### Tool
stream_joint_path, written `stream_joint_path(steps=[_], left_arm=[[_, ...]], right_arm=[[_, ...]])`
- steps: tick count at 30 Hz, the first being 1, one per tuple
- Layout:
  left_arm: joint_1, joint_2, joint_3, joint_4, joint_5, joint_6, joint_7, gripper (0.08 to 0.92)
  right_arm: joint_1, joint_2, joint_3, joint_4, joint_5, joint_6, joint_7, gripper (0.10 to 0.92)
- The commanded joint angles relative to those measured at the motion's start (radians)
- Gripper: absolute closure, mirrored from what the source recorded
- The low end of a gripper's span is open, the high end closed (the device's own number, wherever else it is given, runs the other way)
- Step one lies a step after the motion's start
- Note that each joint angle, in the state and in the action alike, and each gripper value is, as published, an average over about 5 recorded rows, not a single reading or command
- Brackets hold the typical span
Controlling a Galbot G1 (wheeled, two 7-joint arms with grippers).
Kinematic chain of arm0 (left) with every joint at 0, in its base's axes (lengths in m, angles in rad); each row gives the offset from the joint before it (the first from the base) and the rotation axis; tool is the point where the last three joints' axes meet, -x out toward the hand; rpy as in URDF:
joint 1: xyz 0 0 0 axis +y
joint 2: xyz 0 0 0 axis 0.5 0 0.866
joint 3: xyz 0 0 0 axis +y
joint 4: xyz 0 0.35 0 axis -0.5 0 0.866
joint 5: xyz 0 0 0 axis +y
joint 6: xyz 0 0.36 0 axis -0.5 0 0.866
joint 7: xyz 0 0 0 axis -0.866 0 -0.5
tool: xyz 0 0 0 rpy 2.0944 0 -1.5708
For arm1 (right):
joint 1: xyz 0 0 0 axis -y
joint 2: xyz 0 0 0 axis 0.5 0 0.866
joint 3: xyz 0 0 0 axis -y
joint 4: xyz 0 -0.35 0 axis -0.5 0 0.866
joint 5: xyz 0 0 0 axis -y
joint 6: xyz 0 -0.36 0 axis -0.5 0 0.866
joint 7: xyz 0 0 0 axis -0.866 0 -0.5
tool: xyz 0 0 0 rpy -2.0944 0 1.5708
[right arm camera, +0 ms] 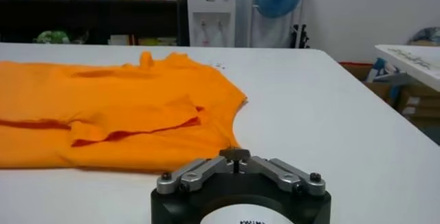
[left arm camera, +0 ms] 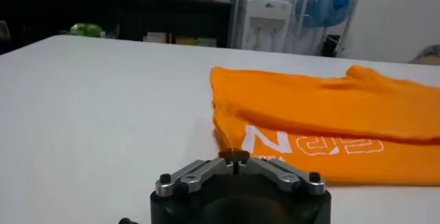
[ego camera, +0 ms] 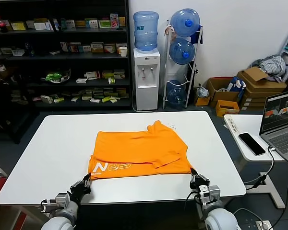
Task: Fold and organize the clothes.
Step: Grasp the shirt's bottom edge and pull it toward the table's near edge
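Left gripper [ego camera: 85,182]: jaws clenched together, fingertips meeting at the near left corner of the T-shirt; whether a pinch of hem lies between them I cannot tell.
Right gripper [ego camera: 196,178]: jaws likewise pressed shut, at the shirt's near right corner; the wrist view shows the tips touching the orange edge, and any fabric between them is not clear.
T-shirt [ego camera: 140,155]: bright orange, lying flat in the middle of the white table [ego camera: 43,158], partly folded, one layer over another, so that a band with white letters [ego camera: 114,167] shows along the near edge toward the left gripper.
Sleeve [right arm camera: 130,119]: folded inward on top of the body on the right gripper's side.
Neck area [ego camera: 157,125]: rumpled, at the far edge.
Beyond the table: dark shelves [ego camera: 62,52] with small packaged goods, a white water dispenser [ego camera: 147,76] carrying a blue bottle, a rack of blue water bottles [ego camera: 182,52] beside it.
To the robot's right: a side table with a laptop [ego camera: 282,124], a black phone [ego camera: 252,143] and a power strip [ego camera: 231,125]; cardboard boxes [ego camera: 257,88] with a grey cloth heap [ego camera: 272,64] behind.
In the way: nothing lies on the table between grippers and shirt.
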Motion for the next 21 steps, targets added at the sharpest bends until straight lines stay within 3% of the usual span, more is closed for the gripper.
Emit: stream_joint_path(steps=[1,9,12,18,21], left_arm=[[0.163,0.11,-0.026,-0.206,-0.133,0.073,-0.054,0.909],[0.306,0.137,-0.043,-0.299,-0.141,0.117,-0.094,0.903],[0.316,0.137,-0.036,-0.31,-0.133,0.126,-0.09,0.852],[0.248,0.172,-0.074,-0.319,-0.126,0.132,-0.088,0.679],[0.117,0.206,-0.092,-0.296,-0.145,0.125,-0.063,0.593]], right_arm=[[-0.178,-0.107,0.032,0.183,0.065,-0.037,0.038,0.901],[-0.345,-0.153,0.077,0.323,0.063,-0.098,0.049,0.901],[-0.356,-0.159,0.081,0.341,0.038,-0.117,0.051,0.885],[-0.268,-0.21,0.106,0.367,0.068,-0.118,0.056,0.732],[-0.076,-0.232,0.08,0.331,0.141,-0.13,0.067,0.645]])
